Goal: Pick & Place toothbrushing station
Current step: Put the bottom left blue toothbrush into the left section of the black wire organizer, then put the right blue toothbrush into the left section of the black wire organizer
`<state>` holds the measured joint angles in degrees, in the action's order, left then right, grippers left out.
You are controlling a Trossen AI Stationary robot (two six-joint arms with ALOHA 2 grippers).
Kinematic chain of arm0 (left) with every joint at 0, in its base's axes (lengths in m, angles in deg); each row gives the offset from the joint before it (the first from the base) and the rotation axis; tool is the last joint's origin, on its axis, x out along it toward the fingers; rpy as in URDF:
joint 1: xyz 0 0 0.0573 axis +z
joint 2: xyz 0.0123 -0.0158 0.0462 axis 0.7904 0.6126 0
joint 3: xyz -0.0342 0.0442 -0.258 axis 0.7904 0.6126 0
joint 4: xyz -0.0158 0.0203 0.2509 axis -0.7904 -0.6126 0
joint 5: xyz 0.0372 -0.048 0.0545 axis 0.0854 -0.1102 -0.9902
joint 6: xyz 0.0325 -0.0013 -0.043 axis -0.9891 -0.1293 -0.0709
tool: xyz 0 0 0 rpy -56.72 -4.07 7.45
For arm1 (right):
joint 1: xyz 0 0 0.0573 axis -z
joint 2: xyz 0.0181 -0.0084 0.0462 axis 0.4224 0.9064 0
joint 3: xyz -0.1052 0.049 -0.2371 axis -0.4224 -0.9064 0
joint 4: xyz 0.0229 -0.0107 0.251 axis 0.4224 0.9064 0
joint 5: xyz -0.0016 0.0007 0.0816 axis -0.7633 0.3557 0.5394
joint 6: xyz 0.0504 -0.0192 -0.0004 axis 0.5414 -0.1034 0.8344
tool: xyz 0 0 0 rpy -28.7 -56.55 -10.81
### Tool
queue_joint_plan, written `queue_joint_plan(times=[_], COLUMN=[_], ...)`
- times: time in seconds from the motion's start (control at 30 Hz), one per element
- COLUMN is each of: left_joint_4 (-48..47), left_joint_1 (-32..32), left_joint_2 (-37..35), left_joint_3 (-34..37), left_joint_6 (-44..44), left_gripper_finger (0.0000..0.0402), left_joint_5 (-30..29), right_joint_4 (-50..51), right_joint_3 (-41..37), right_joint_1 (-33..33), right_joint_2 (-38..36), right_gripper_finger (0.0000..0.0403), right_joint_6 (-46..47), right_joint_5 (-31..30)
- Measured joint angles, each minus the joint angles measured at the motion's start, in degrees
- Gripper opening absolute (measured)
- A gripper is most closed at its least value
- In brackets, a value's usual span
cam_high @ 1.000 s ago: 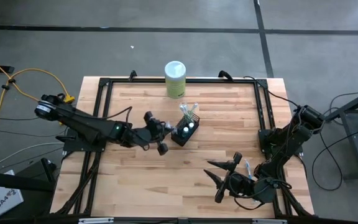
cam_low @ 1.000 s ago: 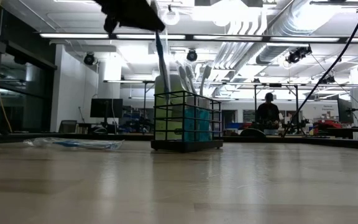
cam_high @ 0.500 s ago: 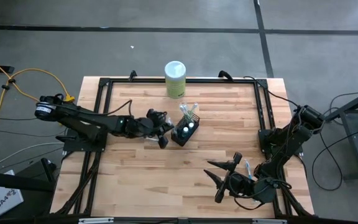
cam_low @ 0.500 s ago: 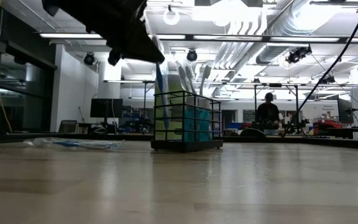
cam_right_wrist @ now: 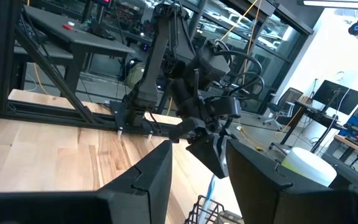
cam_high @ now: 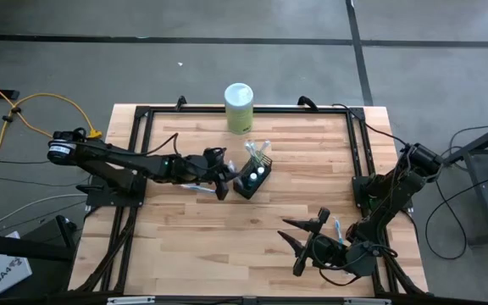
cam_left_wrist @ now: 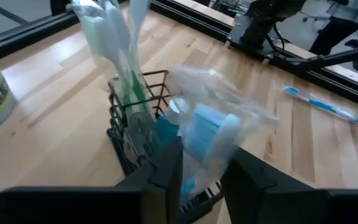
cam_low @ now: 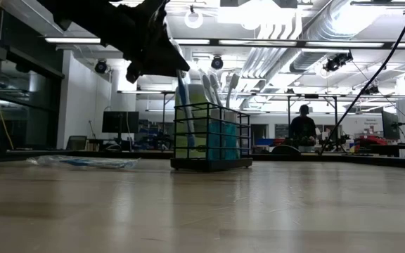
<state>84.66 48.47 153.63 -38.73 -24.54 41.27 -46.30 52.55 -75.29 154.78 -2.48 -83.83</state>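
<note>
Left fingers (cam_left_wrist: 166, 168) seemingly parted

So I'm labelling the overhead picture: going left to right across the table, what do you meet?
Left tool → black wire-mesh holder → right tool. The green canister overlaps the first two in that order, so I leave it out.

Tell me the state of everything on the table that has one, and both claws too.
Wire-mesh holder: upright on the table, loaded.
Toothbrushes: standing in the holder.
Teal tubes: upright in the holder, white caps on.
Green canister: upright, lid on.
Loose toothbrush: lying flat on the table.
Left claw: at the holder, on a wrapped toothbrush.
Right claw: open, empty, near the table's front edge.
</note>
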Motion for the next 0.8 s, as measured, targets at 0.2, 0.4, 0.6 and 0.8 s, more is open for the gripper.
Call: queue_joint_plan(times=[0.2, 0.4, 0.6, 0.8], left_joint_4=[0.0, 0.0, 0.3, 4.0], left_joint_1=[-0.3, -0.6, -0.5, -0.6], left_joint_2=[0.0, 0.0, 0.0, 0.0], left_joint_3=[0.0, 0.0, 0.0, 0.0], left_joint_6=[0.1, 0.0, -0.8, -2.8], left_gripper_finger=[0.0117, 0.0119, 0.0120, 0.0120], left_joint_5=[0.7, 0.7, 0.7, 0.7], right_joint_4=[0.0, 0.0, 0.0, 0.0], right_joint_3=[0.0, 0.0, 0.0, 0.0], right_joint_1=[0.0, 0.0, 0.0, 0.0], right_joint_2=[0.0, 0.0, 0.0, 0.0], right_gripper_finger=[0.0142, 0.0142, 0.0142, 0.0142], right_joint_6=[0.0, 0.0, 0.0, 0.0], right_joint_5=[0.0, 0.0, 0.0, 0.0])
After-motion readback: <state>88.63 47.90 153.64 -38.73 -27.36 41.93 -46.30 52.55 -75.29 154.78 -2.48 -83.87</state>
